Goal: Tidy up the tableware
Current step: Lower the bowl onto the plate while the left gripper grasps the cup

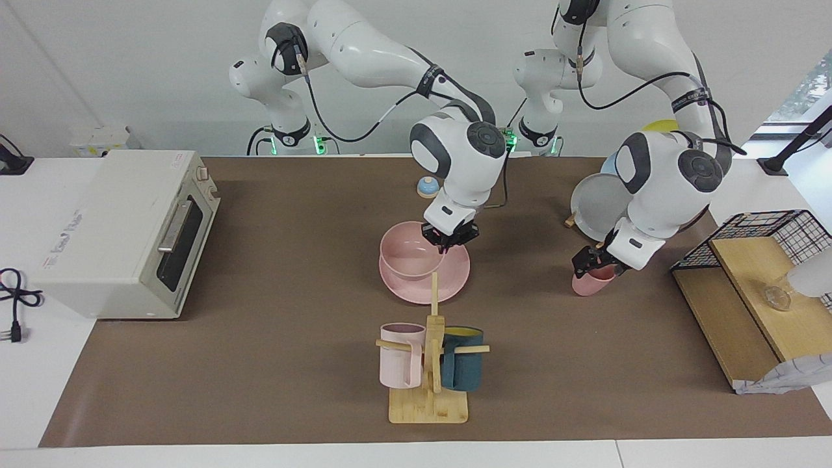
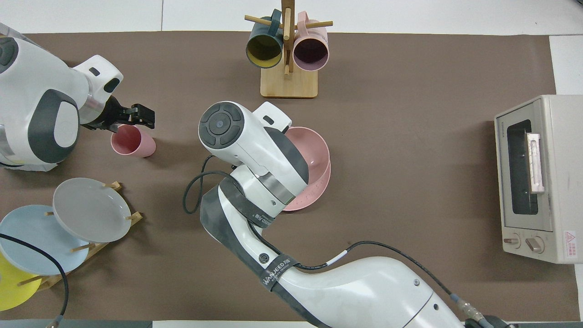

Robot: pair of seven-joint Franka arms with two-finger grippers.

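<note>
1. Now, facing view: right gripper (image 1: 450,239) down at the rim of the rounded matte pink bowl (image 1: 408,259), fingers seemingly pinched on that rim, though hard to confirm. Bowl held just above the wide flat matte pink plate (image 1: 448,279), mid-table, nearer to the robots than the bamboo mug tree (image 1: 429,364) with its pale pink mug (image 1: 401,355) and dark teal mug (image 1: 463,367).
2. Same view: left gripper (image 1: 593,261) low at the small handleless matte pink cup (image 1: 590,281), toward the left arm's end of the table; grip impossible to judge here.
3. Overhead view: left gripper (image 2: 136,116) at the cup's (image 2: 132,141) mouth, jaws parted, nothing held. Bowl (image 2: 314,152) and plate (image 2: 314,191) half hidden under the right arm. Grey plate (image 2: 91,209) racked nearby.
4. Risks: possibly a tipped cup from a finger clipping the rim; possibly a dragged plate if the bowl lifts off-centre; possibly a slipped bowl from a one-sided rim pinch.
</note>
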